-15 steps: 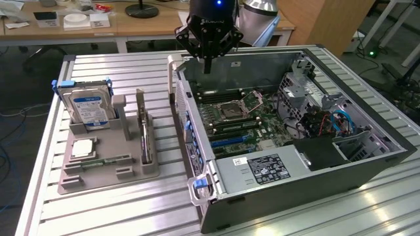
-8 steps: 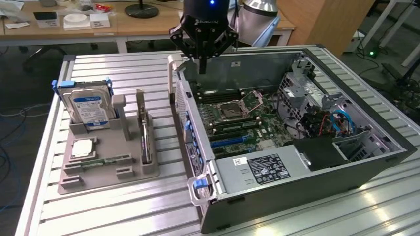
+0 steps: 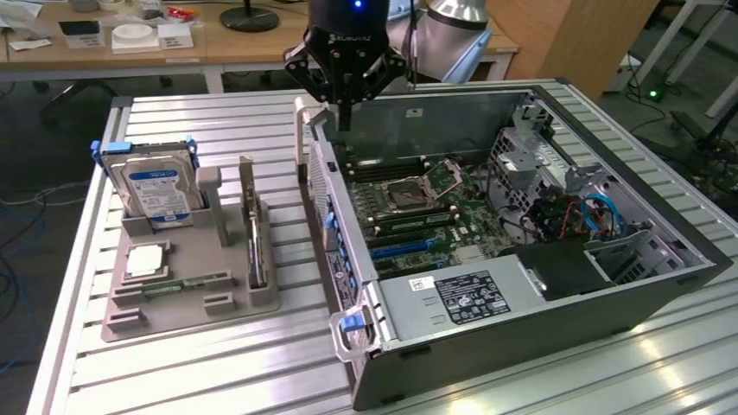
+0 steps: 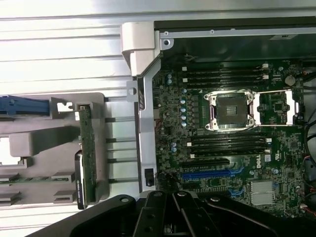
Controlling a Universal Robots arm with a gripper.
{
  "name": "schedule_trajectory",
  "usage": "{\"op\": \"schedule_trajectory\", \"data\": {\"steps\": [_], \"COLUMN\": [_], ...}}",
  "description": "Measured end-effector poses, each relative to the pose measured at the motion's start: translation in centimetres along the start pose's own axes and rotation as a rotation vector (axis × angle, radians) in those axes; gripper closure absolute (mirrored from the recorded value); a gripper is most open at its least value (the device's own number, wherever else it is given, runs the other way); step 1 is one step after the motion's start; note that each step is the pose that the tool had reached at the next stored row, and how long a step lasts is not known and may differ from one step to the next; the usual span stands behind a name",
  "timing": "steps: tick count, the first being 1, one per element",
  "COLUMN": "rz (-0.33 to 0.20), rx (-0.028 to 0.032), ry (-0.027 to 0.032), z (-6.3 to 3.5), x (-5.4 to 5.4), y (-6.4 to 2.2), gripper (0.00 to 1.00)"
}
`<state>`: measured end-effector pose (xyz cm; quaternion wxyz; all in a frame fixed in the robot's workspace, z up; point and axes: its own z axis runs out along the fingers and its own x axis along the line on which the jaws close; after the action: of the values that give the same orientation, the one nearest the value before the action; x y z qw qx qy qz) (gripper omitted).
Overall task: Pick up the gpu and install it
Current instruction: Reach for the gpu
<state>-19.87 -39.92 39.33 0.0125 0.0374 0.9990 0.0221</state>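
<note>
I see the gripper [image 3: 342, 118] hovering over the far corner of the open computer case [image 3: 519, 346], at the exterior view's left, fingers closed together and holding nothing. The gpu [image 3: 255, 238] stands on edge in the grey holder tray [image 3: 162, 313] on the desk [image 3: 231, 372]. It is at the exterior view's left of the case, apart from the gripper.

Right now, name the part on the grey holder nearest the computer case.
The gpu, the thin dark card on edge; the blue-labelled hard drive stands farther off.
</note>
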Motion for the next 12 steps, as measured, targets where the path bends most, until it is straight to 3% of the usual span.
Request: {"op": "schedule_trajectory", "data": {"steps": [12], "rz": [0.000], "rx": [0.0001], "ry": [0.0000], "z": [-0.07], "x": [2.5], "y": [-0.25], "gripper": [0.90]}}
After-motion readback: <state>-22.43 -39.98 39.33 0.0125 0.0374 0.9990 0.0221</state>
